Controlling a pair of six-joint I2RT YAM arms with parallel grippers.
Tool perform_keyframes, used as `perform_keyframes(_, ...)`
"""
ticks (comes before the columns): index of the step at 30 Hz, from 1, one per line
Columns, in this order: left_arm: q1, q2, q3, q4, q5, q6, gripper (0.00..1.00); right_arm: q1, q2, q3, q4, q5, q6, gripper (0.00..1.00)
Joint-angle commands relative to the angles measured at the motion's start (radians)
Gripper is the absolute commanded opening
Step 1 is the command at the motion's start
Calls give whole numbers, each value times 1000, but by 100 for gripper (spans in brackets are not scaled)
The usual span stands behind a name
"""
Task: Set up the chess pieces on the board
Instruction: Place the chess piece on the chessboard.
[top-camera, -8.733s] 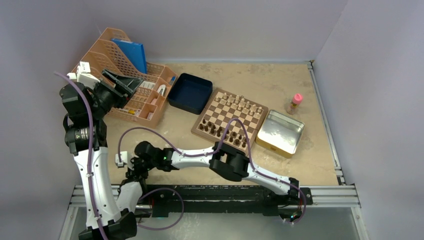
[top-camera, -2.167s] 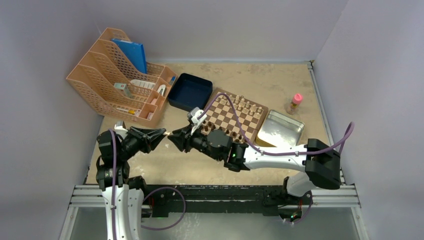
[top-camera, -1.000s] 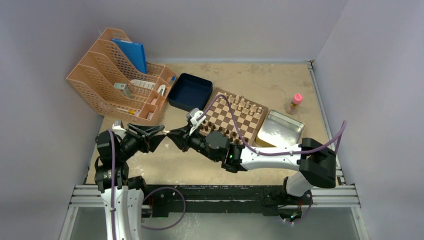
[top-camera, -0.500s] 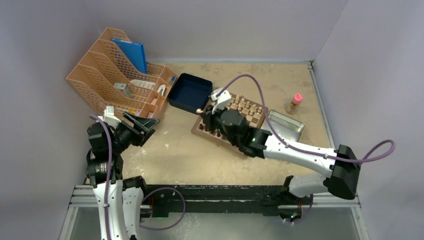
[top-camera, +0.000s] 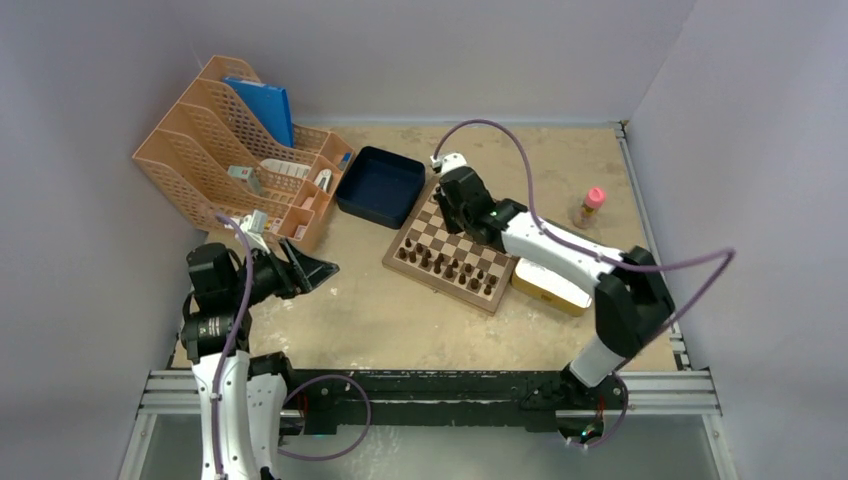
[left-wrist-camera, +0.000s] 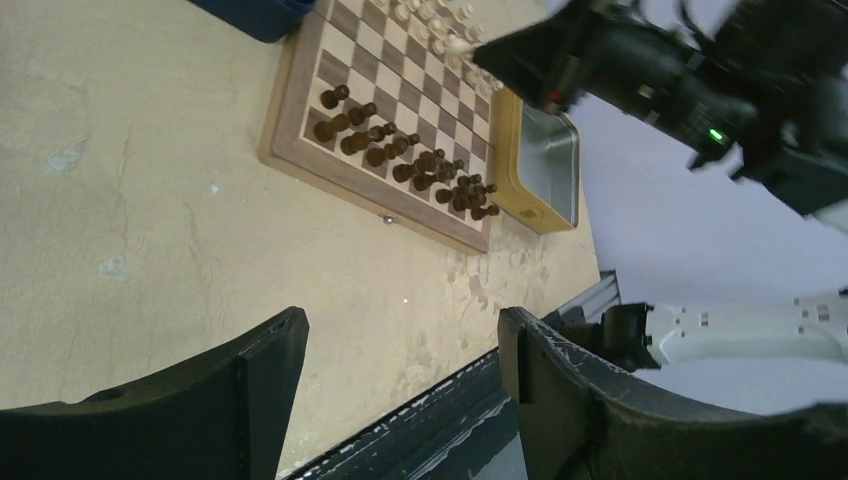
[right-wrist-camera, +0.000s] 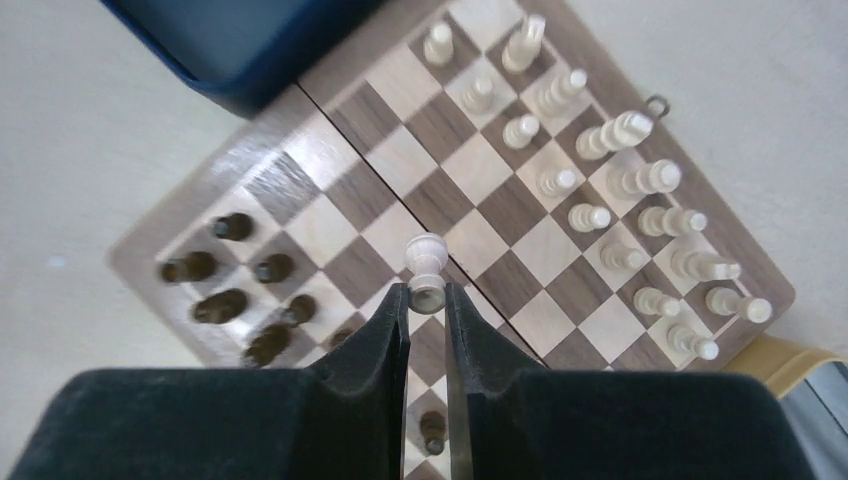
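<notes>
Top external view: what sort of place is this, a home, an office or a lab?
Probably a robotics lab test cell: a left arm and right arm bolted to a metal rail at the table edge, plain walls boxing it in, and staged props, the board and an orange desk organiser.

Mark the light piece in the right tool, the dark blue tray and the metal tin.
light piece (right-wrist-camera: 425, 264): right wrist view, on its neck below the head.
dark blue tray (top-camera: 381, 184): top external view, on its bare inner floor.
metal tin (left-wrist-camera: 549, 160): left wrist view, on its inner floor.
</notes>
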Motion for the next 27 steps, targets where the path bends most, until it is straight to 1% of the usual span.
perform_keyframes(1,-3,4,31,83,138,128,70,-35,107,87,-121,-84,-42,9)
perform_keyframes(5,-3,27,51,129,174,142,71,-53,158,124,-133,-109,-49,10)
perform_keyframes(9,-3,43,38,222,193,102,72,-62,214,164,-162,-127,-64,13)
perform_keyframes(13,-3,62,2,297,219,81,73,-63,262,191,-177,-130,-74,17)
perform_keyframes(17,-3,72,-46,337,230,70,74,-66,293,211,-167,-137,-85,21)
perform_keyframes(21,-3,81,-51,336,225,70,75,-67,324,246,-178,-139,-92,23)
perform_keyframes(25,-3,84,-58,336,223,71,75,-70,321,257,-162,-133,-84,32)
perform_keyframes(27,-3,88,-58,335,222,71,76,-70,319,253,-147,-129,-82,33)
